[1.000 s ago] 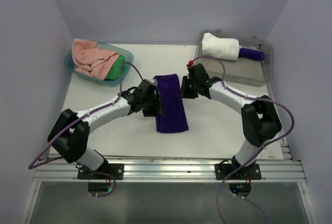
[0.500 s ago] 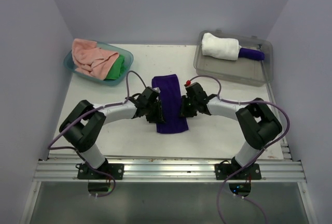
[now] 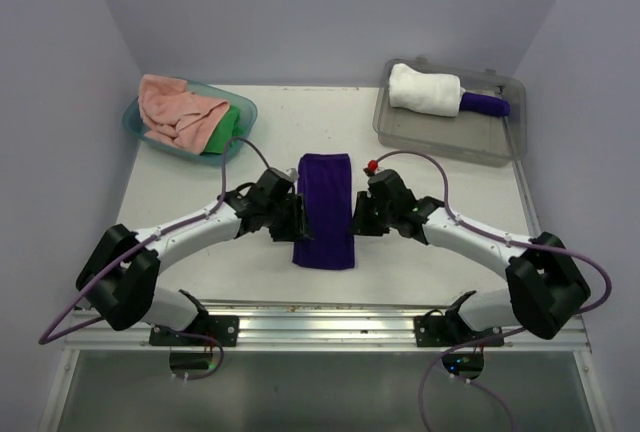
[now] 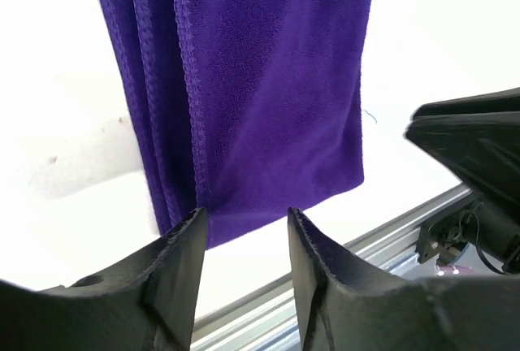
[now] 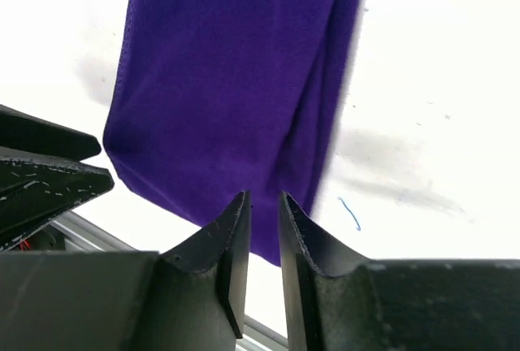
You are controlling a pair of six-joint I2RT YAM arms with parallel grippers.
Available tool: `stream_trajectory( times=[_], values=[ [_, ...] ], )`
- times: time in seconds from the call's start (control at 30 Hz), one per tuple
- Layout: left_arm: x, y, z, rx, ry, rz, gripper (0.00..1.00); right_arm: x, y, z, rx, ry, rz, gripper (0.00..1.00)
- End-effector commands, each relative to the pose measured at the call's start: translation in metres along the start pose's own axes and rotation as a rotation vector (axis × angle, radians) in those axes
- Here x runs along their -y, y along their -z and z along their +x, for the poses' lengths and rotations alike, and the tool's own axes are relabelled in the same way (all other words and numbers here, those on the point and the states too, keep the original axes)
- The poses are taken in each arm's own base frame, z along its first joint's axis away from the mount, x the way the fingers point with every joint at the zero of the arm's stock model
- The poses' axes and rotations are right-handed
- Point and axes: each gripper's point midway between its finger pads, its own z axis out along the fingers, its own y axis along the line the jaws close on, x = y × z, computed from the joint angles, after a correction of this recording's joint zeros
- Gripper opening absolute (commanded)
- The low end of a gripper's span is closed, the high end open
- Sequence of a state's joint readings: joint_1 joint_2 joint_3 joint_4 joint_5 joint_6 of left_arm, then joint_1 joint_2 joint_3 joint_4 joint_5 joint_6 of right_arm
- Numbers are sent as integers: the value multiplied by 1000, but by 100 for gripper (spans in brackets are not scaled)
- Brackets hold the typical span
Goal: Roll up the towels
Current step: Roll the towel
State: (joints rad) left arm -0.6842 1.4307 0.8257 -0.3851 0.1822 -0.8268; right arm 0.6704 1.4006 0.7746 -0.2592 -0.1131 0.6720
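Plain purple towel, white table

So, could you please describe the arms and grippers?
The left arm and right arm have white links, black joints and a purple cable each. The left gripper and right gripper have black wedge-shaped fingers. A red fitting sits on the right wrist.

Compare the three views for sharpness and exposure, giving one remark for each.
Top external: evenly lit and sharp, with only faint shadows on the table. Left wrist: the purple towel shows a crisp weave, while the table around it is blown out to white. Right wrist: the towel's right edge is smeared, and soft grey patches that look like shadows flank it on the glaring table.
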Motion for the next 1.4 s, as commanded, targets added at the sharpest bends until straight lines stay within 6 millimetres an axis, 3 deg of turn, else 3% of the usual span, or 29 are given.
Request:
stream_trajectory(
  times=[0.0,0.1,0.13,0.2,0.23,0.37,0.5,0.77,1.17,1.27,1.37],
  values=[
    [-9,11,10,-23,-16,-42,49,18,14,9,15,-14,72,25],
    [-25,8,24,-41,1,-73,52,19,17,22,-7,-28,50,31],
    [-31,7,31,-55,8,-81,58,17,19,24,-5,-34,35,41],
    [-33,7,34,-52,6,-73,65,16,19,33,-28,-37,21,49],
    [-33,7,33,-47,5,-72,70,15,19,34,-31,-45,16,51],
    [-37,3,32,-36,6,-87,71,6,16,40,-42,-34,-7,53],
    [-46,-2,39,-51,10,-102,60,3,8,51,-74,-67,-23,52],
    [-53,-15,49,-76,19,-98,52,8,-2,66,-93,-123,-26,51],
    [-54,-20,54,-88,40,-80,17,12,-9,79,-116,-158,-25,38],
    [-53,-20,56,-93,48,-73,9,10,-8,80,-123,-167,-32,31],
    [-52,-18,57,-99,59,-71,0,7,-6,81,-126,-177,-44,13]
  ],
)
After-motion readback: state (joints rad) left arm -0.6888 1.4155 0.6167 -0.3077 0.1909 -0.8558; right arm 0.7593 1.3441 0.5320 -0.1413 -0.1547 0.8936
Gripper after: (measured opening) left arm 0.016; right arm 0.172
